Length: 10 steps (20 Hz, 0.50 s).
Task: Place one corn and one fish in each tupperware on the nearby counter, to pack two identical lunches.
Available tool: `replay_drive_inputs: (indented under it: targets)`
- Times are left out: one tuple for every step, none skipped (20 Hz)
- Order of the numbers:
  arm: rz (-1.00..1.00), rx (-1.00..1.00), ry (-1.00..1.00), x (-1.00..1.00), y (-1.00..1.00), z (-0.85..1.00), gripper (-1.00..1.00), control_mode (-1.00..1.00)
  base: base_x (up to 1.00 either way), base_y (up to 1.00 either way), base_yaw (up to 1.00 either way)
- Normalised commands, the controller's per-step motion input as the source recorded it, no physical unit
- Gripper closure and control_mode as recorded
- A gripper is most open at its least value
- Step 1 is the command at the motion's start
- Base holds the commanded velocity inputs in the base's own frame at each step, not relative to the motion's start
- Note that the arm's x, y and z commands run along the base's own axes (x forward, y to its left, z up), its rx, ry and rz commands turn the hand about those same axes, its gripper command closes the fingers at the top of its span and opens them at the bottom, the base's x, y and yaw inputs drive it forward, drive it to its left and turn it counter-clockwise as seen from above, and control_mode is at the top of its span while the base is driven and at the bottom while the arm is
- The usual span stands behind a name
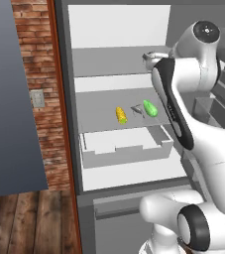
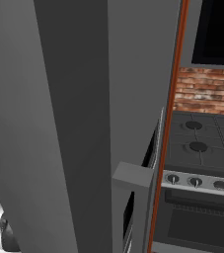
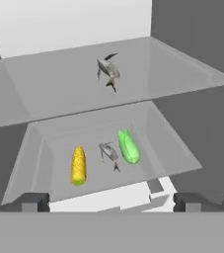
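Your gripper is released, its fingertips spread wide and holding nothing. Below it, on a grey fridge shelf, you have the yellow corn, 1 fish and the green corn side by side; another fish lies on the shelf above.

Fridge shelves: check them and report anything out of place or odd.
Nothing is spilled or damaged. The yellow corn, one fish and the green corn lie side by side, apart, on the lower shelf. A second fish lies alone on the shelf above. The gripper is empty.
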Motion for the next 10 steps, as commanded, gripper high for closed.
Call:
replay_drive_inputs:
  targets:
    - [-0.03,0.09,0.0,0.34,-0.13,0.08,-1.0,-1.0,0.0,0.0,0.0]
    - [-0.04,0.07,-0.01,0.36,-0.07,0.11,-1.0,-1.0,0.0,0.0,0.0]
    - [-0.05,0.06,0.0,0.38,-0.04,0.12,-1.0,-1.0,0.0,0.0,0.0]
    - [-0.05,0.05,0.0,0.43,-0.09,0.04,-1.0,-1.0,0.0,0.0,0.0]
    - [-0.04,0.04,0.0,0.46,-0.2,0.0,-1.0,-1.0,0.0,0.0,0.0]
    - [-0.02,0.03,0.0,0.44,-0.19,0.0,-1.0,-1.0,0.0,0.0,0.0]
    - [0.0,0.0,0.01,0.48,-0.21,0.0,-1.0,-1.0,0.0,0.0,0.0]
    - [0.0,0.0,0.0,0.26,-0.16,0.0,-1.0,-1.0,0.0,0.0,0.0]
    - [0.0,0.0,-0.04,0.2,-0.11,-0.05,-1.0,-1.0,0.0,0.0,0.0]
    - [0.0,0.0,-0.26,0.07,-0.06,-0.02,-1.0,-1.0,0.0,0.0,0.0]
